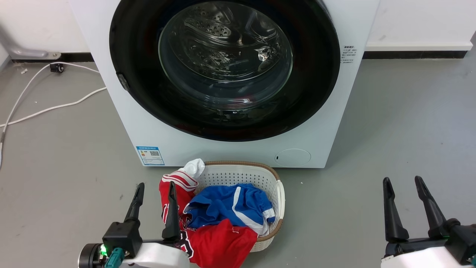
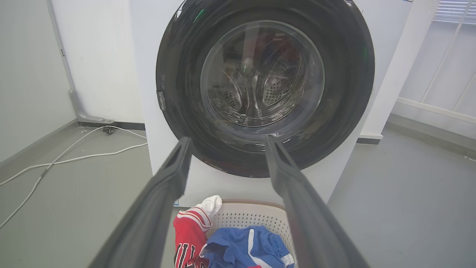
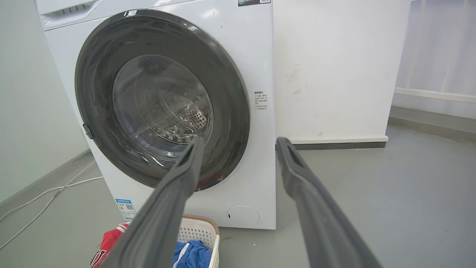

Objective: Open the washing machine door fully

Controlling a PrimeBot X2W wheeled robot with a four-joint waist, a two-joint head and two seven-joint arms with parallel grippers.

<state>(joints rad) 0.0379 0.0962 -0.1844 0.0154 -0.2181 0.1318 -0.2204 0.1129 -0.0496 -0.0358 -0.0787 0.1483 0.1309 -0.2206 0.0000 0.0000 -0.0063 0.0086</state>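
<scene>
The white washing machine stands ahead of me on the grey floor. Its washing machine door, a glossy black disc with a clear glass bowl, lies flat against the machine front, with a small latch tab on its left rim. My left gripper is open low at the left, well short of the door. At the lower right my right gripper also stands open, holding nothing.
A white laundry basket with red, blue and white clothes sits on the floor right before the machine, beside my left gripper. White cables trail over the floor at the left. White walls stand behind and beside the machine.
</scene>
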